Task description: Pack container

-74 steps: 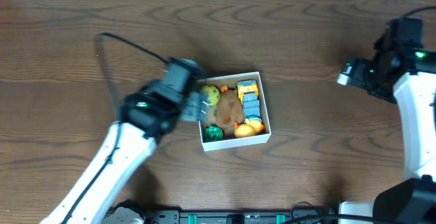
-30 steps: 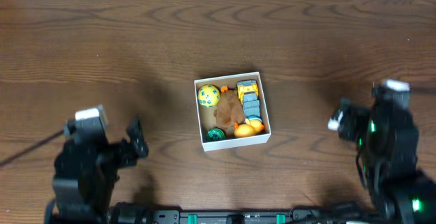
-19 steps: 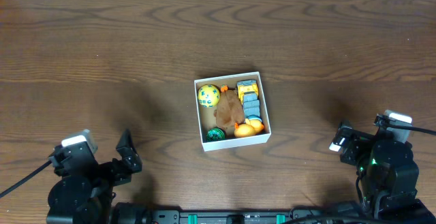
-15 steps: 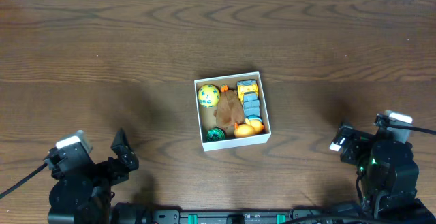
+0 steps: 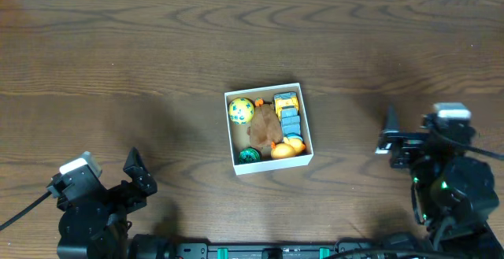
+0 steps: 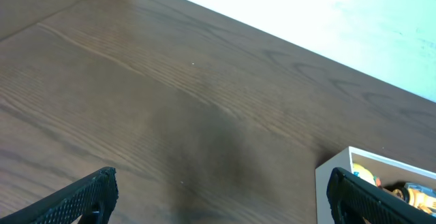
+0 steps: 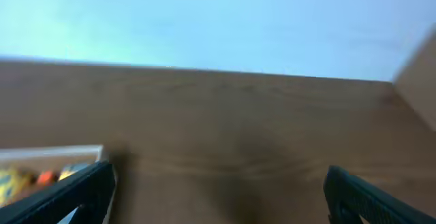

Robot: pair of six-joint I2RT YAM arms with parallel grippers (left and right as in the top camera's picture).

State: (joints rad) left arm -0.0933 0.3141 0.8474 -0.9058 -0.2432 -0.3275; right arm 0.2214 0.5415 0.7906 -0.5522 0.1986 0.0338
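Observation:
The container (image 5: 268, 161), a small white box with a brown inside, sits at the middle of the table. It holds a yellow ball (image 5: 240, 110), a brown plush toy (image 5: 264, 124), a yellow-and-blue toy truck (image 5: 288, 112), an orange duck (image 5: 287, 148) and a green ball (image 5: 247, 155). My left gripper (image 5: 135, 177) is open and empty at the table's front left. My right gripper (image 5: 387, 130) is open and empty at the front right. The box corner shows in the left wrist view (image 6: 337, 176) and in the right wrist view (image 7: 48, 153).
The brown wooden table (image 5: 118, 62) spreads all round the box. A pale wall (image 6: 327, 13) lies beyond its far edge.
The left arm has drawn back from the box to the front left corner. The right arm has risen and moved to the front right and now has shifted a little away from the front edge.

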